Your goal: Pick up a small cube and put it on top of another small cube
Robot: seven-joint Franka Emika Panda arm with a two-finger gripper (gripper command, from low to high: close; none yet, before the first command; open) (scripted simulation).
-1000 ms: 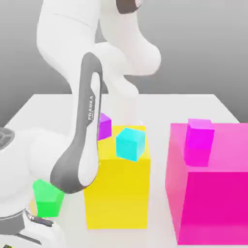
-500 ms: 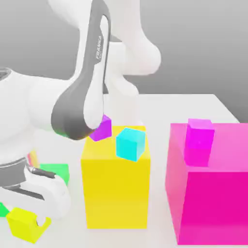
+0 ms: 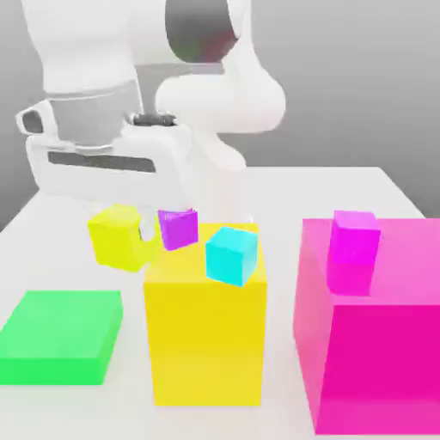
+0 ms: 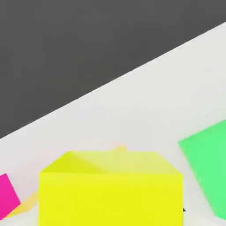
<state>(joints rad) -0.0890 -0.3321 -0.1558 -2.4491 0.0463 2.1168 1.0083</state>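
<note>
Small yellow cube [image 3: 119, 237] aloft, apparently clenched in the jaws, beside purple cube [image 3: 178, 228].

Robot arm up high with its hand shut tight.
The white arm bends over to the exterior view's left, and the gripper [image 3: 129, 241] hangs in the air, its fingers squeezed onto the small cube [image 3: 119, 235] and pointing down.
</note>
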